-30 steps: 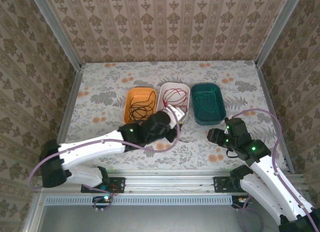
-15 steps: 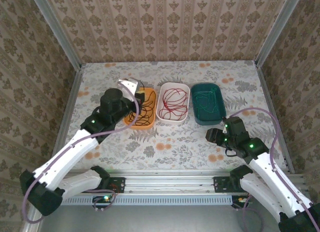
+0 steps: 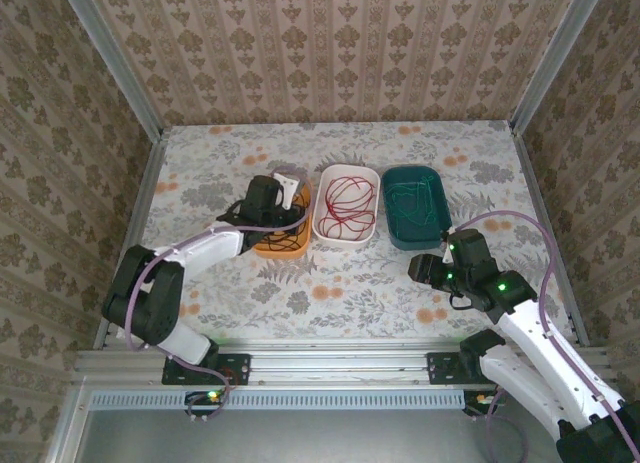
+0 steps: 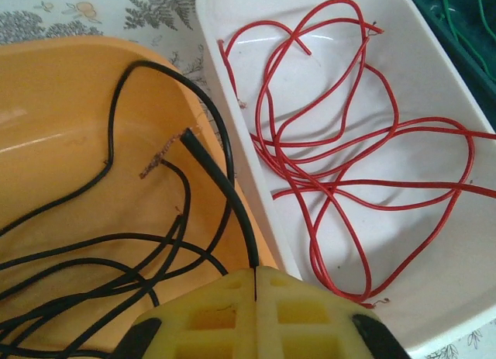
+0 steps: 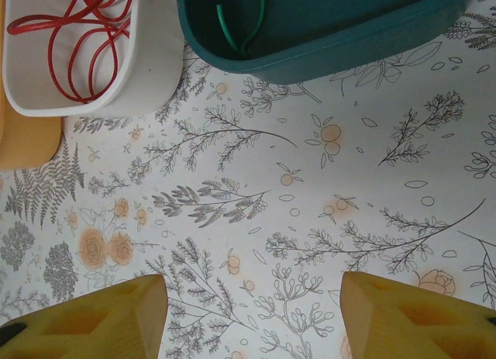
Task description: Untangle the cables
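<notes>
The black cable (image 4: pixel 209 161) lies coiled in the orange tray (image 4: pixel 62 88), and one strand runs up into the seam of my left gripper (image 4: pixel 256 272), which is shut on it. In the top view this gripper (image 3: pixel 283 186) sits over the middle of the orange tray's right side. The red cable (image 4: pixel 349 134) is looped loosely in the white tray (image 4: pixel 434 72). The green cable (image 3: pixel 415 205) rests in the teal tray (image 3: pixel 392 188). My right gripper (image 5: pixel 252 312) hangs open over bare tablecloth, nothing between its fingers, in front of the teal tray (image 5: pixel 333 49).
The three trays stand side by side mid-table: orange (image 3: pixel 262 249), white (image 3: pixel 322 223), teal. Floral tablecloth (image 3: pixel 340 283) stretches free in front of them. Patterned walls and metal rails enclose the table on three sides.
My left arm swung left from in front of the white tray to the orange tray and came down low over it. The right arm barely moved.
</notes>
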{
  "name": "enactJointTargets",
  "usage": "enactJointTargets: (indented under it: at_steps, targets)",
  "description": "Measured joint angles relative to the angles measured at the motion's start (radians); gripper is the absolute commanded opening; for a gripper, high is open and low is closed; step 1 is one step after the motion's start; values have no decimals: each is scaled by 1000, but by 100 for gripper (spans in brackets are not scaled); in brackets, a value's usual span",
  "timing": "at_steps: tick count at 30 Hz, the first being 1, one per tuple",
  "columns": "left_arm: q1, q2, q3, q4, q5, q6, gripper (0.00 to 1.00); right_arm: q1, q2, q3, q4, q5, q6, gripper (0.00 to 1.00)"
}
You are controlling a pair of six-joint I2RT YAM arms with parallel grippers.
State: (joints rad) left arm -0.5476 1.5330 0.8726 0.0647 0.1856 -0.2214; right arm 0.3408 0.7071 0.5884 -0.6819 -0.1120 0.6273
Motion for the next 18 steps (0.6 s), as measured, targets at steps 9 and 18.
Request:
enactJointTargets:
  at_steps: [9,18]
  targets:
    - [-98,-226,6,-74,-284,-57,100,0,-12,0,-3,3,-7,63]
    - [-112,-762,-164,-273,-718,-188,100,-23,-101,-6,12,197,-37,83]
